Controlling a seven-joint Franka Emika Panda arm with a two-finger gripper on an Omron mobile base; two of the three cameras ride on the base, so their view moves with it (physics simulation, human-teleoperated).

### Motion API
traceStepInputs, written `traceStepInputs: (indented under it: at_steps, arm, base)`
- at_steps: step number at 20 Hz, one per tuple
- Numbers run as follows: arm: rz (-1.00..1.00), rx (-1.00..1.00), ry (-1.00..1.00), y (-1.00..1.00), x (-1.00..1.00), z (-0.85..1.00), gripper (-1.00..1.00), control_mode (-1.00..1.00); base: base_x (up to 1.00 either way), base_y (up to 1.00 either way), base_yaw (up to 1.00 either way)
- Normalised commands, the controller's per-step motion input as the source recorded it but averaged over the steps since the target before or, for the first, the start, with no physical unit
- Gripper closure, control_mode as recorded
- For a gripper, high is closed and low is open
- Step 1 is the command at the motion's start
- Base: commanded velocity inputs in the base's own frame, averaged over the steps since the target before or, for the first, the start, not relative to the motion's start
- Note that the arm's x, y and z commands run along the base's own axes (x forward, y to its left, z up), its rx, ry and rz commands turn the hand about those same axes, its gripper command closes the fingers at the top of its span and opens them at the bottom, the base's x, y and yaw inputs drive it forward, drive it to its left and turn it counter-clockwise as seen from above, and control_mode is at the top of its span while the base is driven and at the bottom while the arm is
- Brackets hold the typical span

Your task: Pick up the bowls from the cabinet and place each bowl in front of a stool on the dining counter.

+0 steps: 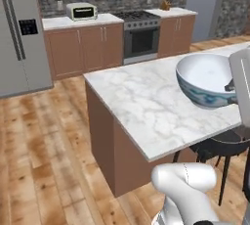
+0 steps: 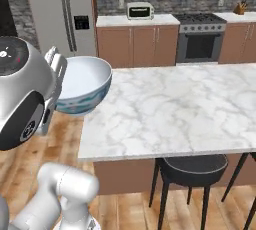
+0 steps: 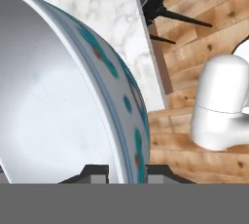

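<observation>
1. The gripper (image 3: 127, 175) is pinching the rim of the white bowl (image 3: 53, 96), one finger inside the wall and one outside, jaws narrowed onto it.
2. The bowl (image 1: 207, 79) is hanging in the air from that grip, above the near edge of the marble dining counter (image 1: 141, 101).
3. A black stool (image 2: 189, 170) is standing under the counter's edge, below the bowl.
4. Farther back, an oven (image 2: 201, 44) is sitting among wooden cabinets.
</observation>
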Motion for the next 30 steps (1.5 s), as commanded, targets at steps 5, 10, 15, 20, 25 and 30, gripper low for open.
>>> traceStepInputs:
  at_steps: [5, 10, 15, 20, 25, 30]
  arm:
    - [0.00, 0.00, 0.00, 0.00, 0.00, 0.00, 1.00, 1.00]
    - [0.00, 0.00, 0.00, 0.00, 0.00, 0.00, 1.00, 1.00]
    - [0.00, 0.00, 0.00, 0.00, 0.00, 0.00, 1.00, 1.00]
    - [0.03, 0.00, 0.01, -0.11, 0.28, -0.28, 1.00, -1.00]
    - [0.12, 0.03, 0.13, 0.03, 1.00, -0.95, 1.00, -1.00]
    - [0.21, 0.02, 0.17, 0.25, 1.00, -1.00, 1.00, -1.00]
  base:
    - [0.00, -1.00, 0.29]
    - [0.00, -1.00, 0.28]
    - [0.11, -0.97, 0.17]
    - [0.25, -0.34, 0.04]
    - [0.00, 0.00, 0.00]
    - [0.00, 0.00, 0.00]
